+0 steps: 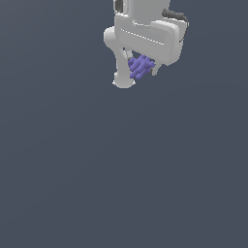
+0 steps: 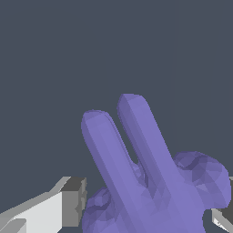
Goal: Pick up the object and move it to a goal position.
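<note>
The object (image 1: 141,66) is a small purple-blue piece of crossed thick bars, seen in the exterior view near the top, just under the white hand. My gripper (image 1: 139,73) has one finger on each side of it. In the wrist view the object (image 2: 136,154) fills the space between the grey fingertips (image 2: 73,202), with two parallel bars sticking out away from the camera and rounded bar ends beside them. Both pads appear to touch it, so the gripper is shut on the object. Its underside and the floor contact are hidden.
A flat dark grey-blue floor (image 1: 121,169) fills both views. The white arm body (image 1: 150,34) rises out of the exterior view's upper edge.
</note>
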Controlling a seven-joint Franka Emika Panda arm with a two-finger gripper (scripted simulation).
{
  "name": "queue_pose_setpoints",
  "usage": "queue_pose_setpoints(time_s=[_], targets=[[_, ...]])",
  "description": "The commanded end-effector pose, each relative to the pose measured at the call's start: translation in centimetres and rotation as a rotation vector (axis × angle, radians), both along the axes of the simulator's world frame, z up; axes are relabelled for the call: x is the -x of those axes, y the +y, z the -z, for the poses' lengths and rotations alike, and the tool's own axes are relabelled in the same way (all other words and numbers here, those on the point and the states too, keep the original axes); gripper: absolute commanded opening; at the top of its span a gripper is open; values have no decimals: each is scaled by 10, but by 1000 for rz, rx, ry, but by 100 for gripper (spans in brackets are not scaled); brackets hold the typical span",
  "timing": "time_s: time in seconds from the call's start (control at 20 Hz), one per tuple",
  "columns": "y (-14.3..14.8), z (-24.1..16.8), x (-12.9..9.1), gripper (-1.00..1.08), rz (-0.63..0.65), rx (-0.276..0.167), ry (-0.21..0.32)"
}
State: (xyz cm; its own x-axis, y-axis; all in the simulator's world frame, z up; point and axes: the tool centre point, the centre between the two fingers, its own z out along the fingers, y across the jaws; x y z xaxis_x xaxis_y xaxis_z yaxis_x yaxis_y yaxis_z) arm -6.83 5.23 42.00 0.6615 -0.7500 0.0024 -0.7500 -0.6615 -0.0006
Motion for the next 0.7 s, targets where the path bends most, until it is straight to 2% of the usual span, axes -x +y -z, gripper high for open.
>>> queue_pose_setpoints(time_s=[0.0,0.3,0.65], targets=[[6,-19,3,-100,0,0,2],[16,-49,7,-100,-1,-1,2],[20,-60,7,-100,-1,-2,2]])
